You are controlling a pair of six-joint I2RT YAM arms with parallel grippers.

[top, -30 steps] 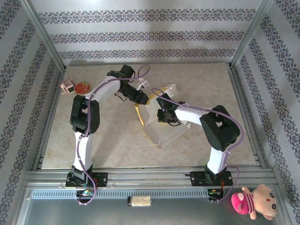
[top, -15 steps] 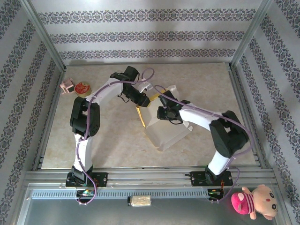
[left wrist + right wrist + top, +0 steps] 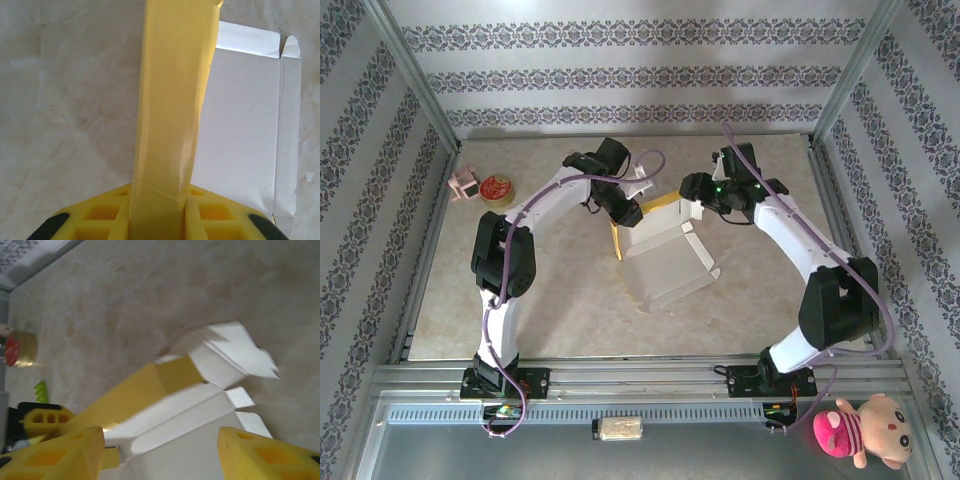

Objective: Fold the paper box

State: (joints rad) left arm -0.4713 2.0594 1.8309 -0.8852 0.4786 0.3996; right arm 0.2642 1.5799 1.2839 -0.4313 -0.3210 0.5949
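Striped, patterned wallpaper is closing in a pale, marbled bench (image 3: 760, 300) on three sides, and the paper box (image 3: 665, 262) is lying near the middle of it, opened out with its white face turned up and its flaps spreading toward five o'clock. Along the box's nine o'clock edge a yellow-faced flap is standing upright. The left hand (image 3: 625, 212) is reaching in at the box's eleven o'clock corner and pinching the yellow wall along the twelve o'clock edge. In the left wrist view the yellow strip is rising straight up from between the yellow fingers (image 3: 100, 216), which are pressing on it from both sides, with the white panel lying flat to its right. The right hand (image 3: 692, 189) is hanging off the box's one o'clock corner with its jaws standing wide and gripping nothing. In the right wrist view its two yellow fingers (image 3: 65, 450) are sitting far apart, with the box's white panels and a yellow wall below them. A small round red tin (image 3: 496, 187) is resting at the bench's ten o'clock corner, well apart from the box.
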